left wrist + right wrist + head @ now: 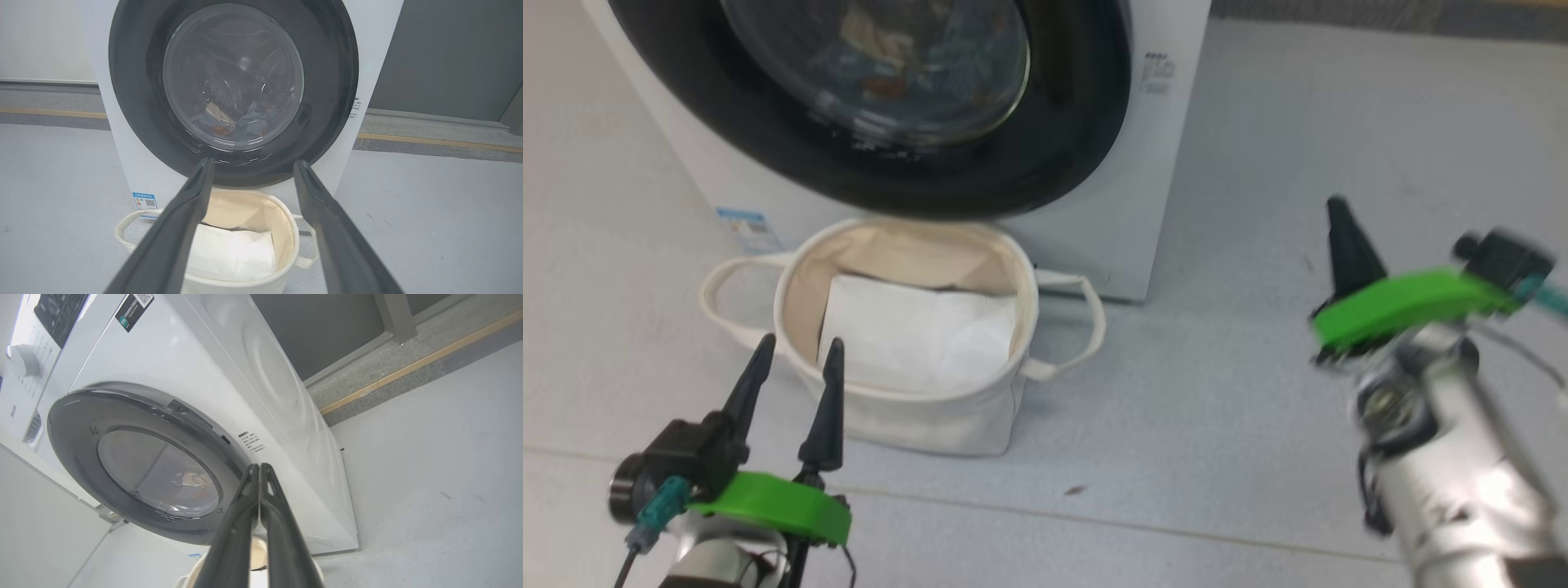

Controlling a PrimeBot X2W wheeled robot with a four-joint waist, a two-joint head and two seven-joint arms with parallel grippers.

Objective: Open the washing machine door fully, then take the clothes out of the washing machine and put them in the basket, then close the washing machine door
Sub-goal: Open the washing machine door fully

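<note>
The washing machine (1111,204) stands ahead with its door (1045,155) slightly ajar at the right edge; the black rim and glass bowl (233,77) face me. Through the glass the clothes (249,120) lie low in the drum, blue and beige with orange. The cream basket (947,416) sits on the floor just in front of the door, a flat white sheet (923,335) inside. My left gripper (796,355) hovers open at the basket's near left rim. My right gripper (1339,216) is out to the right of the machine, shut on nothing, its fingertips (259,469) pressed together near the door's right edge.
Grey floor (1258,367) spreads to the right of the machine and in front of the basket. A blue sticker (145,201) marks the washer's lower left front. A dark wall and a kerb with a yellow strip (441,143) run behind the machine.
</note>
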